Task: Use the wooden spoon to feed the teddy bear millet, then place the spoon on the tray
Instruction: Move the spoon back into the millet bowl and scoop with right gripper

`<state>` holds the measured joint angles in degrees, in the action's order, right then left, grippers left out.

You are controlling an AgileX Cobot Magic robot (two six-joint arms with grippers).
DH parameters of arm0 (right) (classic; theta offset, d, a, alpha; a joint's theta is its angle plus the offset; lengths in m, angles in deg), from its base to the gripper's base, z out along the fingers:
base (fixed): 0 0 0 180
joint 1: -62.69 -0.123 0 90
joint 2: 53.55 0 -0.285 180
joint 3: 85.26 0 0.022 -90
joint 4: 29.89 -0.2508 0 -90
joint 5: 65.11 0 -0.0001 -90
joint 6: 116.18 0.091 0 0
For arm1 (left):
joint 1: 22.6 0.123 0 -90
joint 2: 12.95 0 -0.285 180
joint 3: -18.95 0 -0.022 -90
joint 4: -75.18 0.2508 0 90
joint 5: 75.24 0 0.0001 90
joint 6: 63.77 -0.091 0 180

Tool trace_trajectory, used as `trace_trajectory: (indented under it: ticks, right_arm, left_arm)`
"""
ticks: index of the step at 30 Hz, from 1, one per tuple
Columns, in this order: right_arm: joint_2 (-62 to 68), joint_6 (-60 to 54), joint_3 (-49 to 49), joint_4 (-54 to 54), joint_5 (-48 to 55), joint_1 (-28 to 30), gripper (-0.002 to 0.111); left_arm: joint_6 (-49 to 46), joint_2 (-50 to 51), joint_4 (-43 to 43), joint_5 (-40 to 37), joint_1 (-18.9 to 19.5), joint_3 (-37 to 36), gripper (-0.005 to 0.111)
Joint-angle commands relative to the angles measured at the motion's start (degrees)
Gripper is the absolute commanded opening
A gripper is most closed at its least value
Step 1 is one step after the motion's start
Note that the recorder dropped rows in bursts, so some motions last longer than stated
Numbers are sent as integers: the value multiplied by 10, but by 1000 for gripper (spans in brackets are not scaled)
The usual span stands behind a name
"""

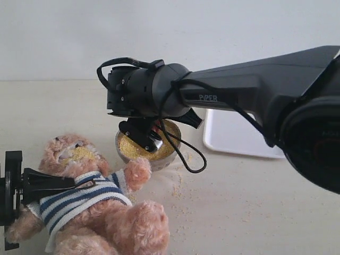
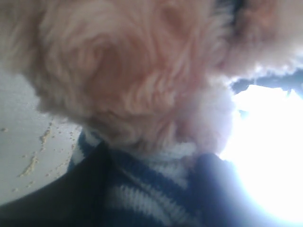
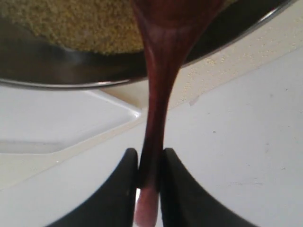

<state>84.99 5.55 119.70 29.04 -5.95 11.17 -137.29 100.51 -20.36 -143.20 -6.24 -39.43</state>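
Observation:
The teddy bear [image 1: 101,204] lies on its back at the lower left, with millet grains stuck on its muzzle. My left gripper [image 1: 69,183] is clamped across its striped shirt [image 2: 142,189] just below the head; dark fingers [image 2: 71,198] flank the cloth. My right gripper [image 1: 149,139] hangs over the round metal bowl [image 1: 162,159] of millet [image 1: 130,146]. It is shut on the thin handle of the wooden spoon [image 3: 158,71], whose round end sits over the millet [image 3: 85,23] inside the bowl's rim [image 3: 47,84]. The white tray [image 1: 234,135] lies behind the right arm.
Loose millet crumbs [image 1: 178,186] are scattered on the beige table between the bowl and the bear, and more crumbs [image 2: 33,163] lie beside the bear's shoulder. The right arm's loose black cable [image 1: 194,162] hangs beside the bowl. A tray corner [image 3: 71,118] shows beyond the bowl.

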Motion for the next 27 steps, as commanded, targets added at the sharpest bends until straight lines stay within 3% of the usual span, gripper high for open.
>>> trace_trajectory:
  ticks: [1, 9, 22, 27]
  right_arm:
    - [-2, -8, 2, 2, 4, -16, 0]
    - [-2, -23, 2, 3, 6, -49, 0]
    - [-4, -23, 2, -6, 52, -49, 0]
    - [-35, -96, 2, -102, 53, -49, 0]
  left_arm:
    - [-7, 1, -6, -20, 1, -3, 5]
    - [-9, 1, -6, -20, 1, -3, 5]
    - [-10, 1, -5, -20, 1, -3, 5]
    - [-12, 1, -5, -20, 1, -3, 5]
